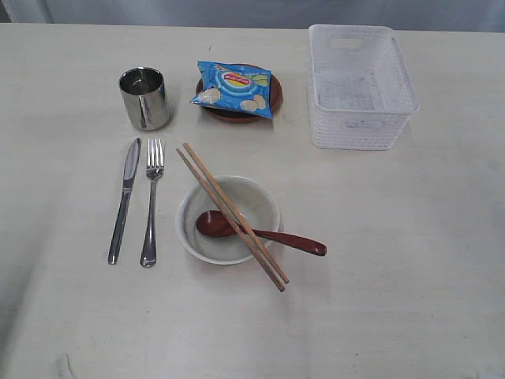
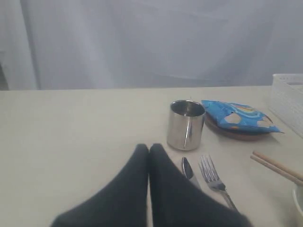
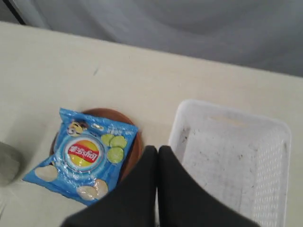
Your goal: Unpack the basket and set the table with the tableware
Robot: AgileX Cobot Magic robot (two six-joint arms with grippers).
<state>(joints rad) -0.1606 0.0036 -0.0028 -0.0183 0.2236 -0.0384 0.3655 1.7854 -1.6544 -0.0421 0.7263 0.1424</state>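
My left end effector (image 2: 149,148) is pinched fully together on nothing, tips well above the desk (image 1: 410,284) just short of the knife (image 1: 124,200) and the steel cup (image 1: 144,98). Creeping forward and down could clip the knife or topple the cup, which stands toward the far-left of the desk. Fork (image 1: 151,201) lies beside the knife, fine. Main risk mid-desk: the chopsticks (image 1: 233,215) bridge the bowl (image 1: 227,219) rim with ends overhanging, the spoon (image 1: 260,230) handle crossing under them, so one nudge probably rolls the lot off. The plate (image 1: 225,117) near the far edge is mostly buried under the chip bag (image 1: 234,88); can't see its face. Basket (image 1: 359,130) sits toward the far-right corner, looks empty, though one end is cut off in my right wrist view. Right end effector (image 3: 157,149) is likewise closed tight, empty, pointing toward the gap between plate and basket; reaching in could catch the basket wall. Neither arm shows in the exterior view.
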